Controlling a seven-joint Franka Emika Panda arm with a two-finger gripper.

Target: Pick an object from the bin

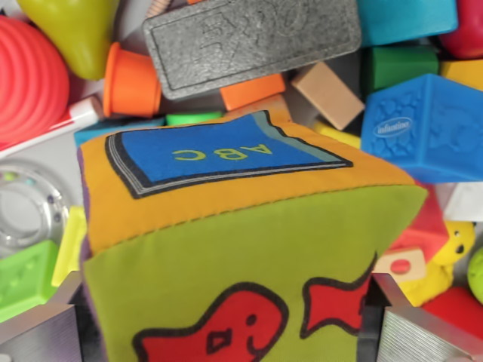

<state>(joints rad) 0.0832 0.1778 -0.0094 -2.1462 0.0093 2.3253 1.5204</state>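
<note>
A soft fabric cube [249, 249] fills the middle of the wrist view. Its top face is orange with a blue "ABC" book patch, and its near face is green with red fish shapes. My gripper [230, 339] straddles it at the bottom edge. The left metal finger [41, 332] presses against the cube's left side and the right finger [426, 335] against its right side, so the gripper is shut on the cube. The cube hides what lies beneath it in the bin.
Toys crowd around the cube: a grey foam block [253, 41] and an orange cup [132, 79] behind it, a blue embossed cube [426, 128] on the right, a red ribbed ball [30, 79] and a clear ring [26, 207] on the left, and a lime block [26, 279].
</note>
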